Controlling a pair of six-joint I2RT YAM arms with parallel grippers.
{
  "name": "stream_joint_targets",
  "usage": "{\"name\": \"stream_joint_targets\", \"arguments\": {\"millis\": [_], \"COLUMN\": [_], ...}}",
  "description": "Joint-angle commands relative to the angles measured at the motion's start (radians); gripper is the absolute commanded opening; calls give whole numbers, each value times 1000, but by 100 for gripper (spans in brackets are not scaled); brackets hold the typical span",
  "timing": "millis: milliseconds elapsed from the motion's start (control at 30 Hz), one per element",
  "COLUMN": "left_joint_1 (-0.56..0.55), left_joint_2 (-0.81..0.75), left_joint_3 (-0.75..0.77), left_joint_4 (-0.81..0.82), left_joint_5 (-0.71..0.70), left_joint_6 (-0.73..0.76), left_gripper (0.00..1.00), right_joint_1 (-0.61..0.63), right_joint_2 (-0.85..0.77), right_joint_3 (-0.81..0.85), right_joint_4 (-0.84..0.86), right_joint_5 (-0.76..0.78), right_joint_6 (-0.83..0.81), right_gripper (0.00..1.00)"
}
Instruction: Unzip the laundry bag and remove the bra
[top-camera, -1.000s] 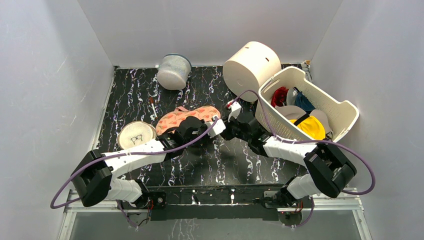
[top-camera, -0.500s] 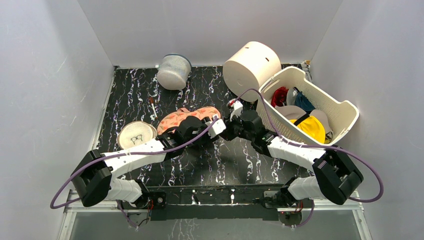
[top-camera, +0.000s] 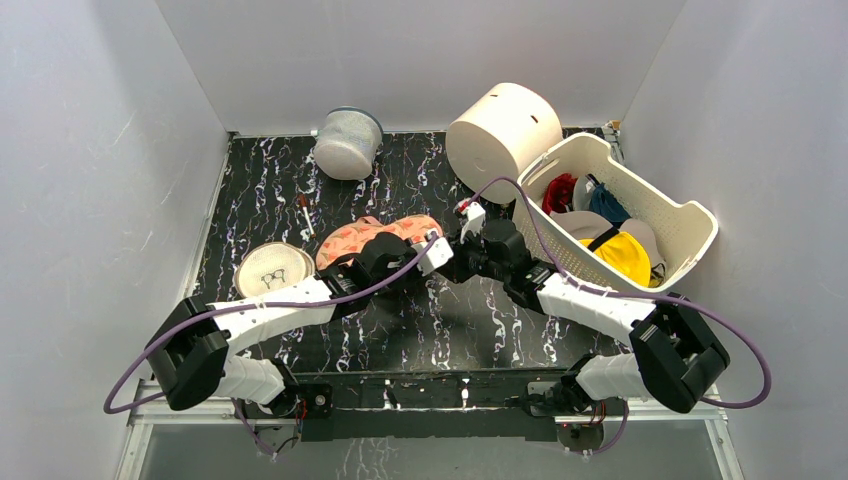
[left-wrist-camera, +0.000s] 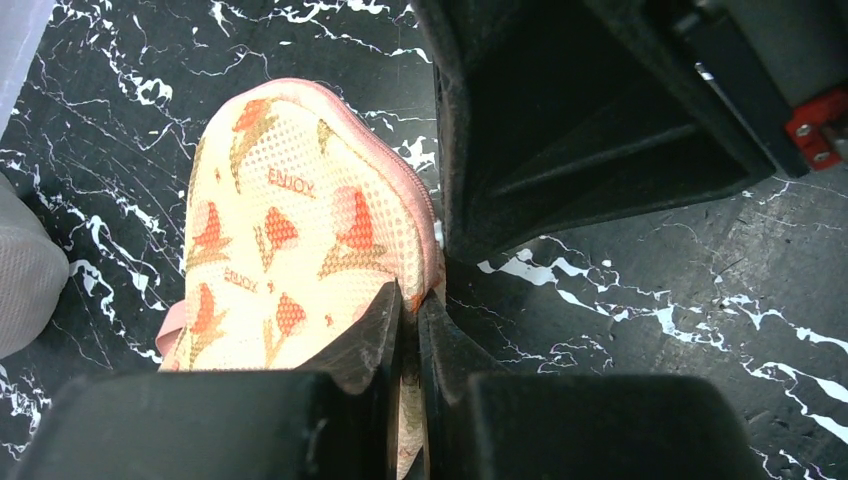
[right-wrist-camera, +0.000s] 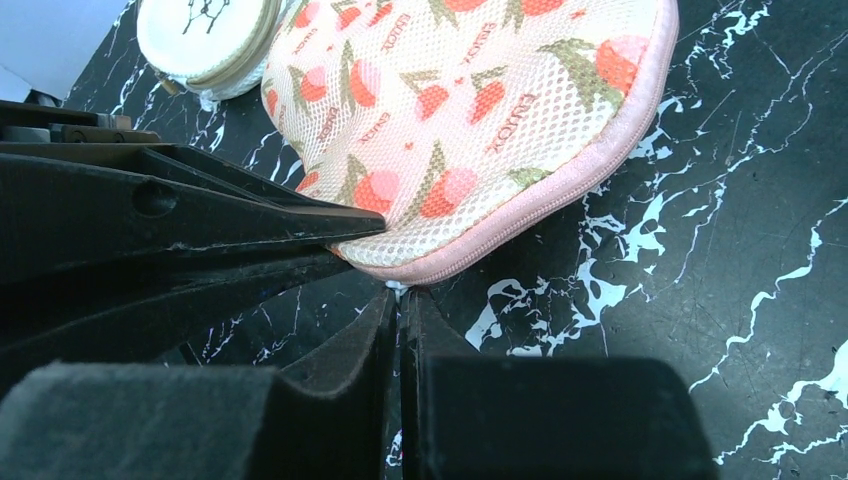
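Item: laundry bag (left-wrist-camera: 290, 230), salmon mesh, "ENJOY" print, pink edging; I see left gripper (left-wrist-camera: 411, 308) pinching its edge, right gripper (right-wrist-camera: 398, 303) closed at rim

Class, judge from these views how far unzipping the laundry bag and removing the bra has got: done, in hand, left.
Done: only the approach. In hand: the left gripper pinches the laundry bag at its edge; the right gripper is shut at its pink rim, whether on the zip pull is unclear. Left: the rim looks closed and no bra shows, so unzipping and removal remain.
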Motion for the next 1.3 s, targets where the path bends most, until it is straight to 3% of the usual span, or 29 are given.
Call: {"name": "stream_joint_targets", "arguments": {"millis": [0, 300, 667, 833, 1167, 1267], "left_joint_1": [-4, -3, -2, -2, -2, -3], "left_joint_2": [-39, -75, -108, -123, -140, -144], "left_joint_3": [35, 20, 16, 11, 3, -2], "left_joint_4": [15, 28, 26, 26, 24, 24], "left_joint_5": [46, 109, 100, 108, 102, 106], "left_joint_6": [5, -27, -23, -23, -16, -11], "left_gripper": [0, 0, 0, 0, 0, 0], "right_joint_1": [-3, -3, -3, -4, -3, -4], "right_joint_2": [-24, 26, 14, 20, -2, -20], "right_joint_3": [56, 51, 6, -3, 8, 5], "right_joint_4": [48, 165, 214, 246, 192, 162], "right_joint_5": [41, 23, 43, 33, 75, 105], "right_joint_6": [-11, 19, 20, 13, -39, -64], "right_gripper": [0, 18, 28, 24, 2, 0]}}
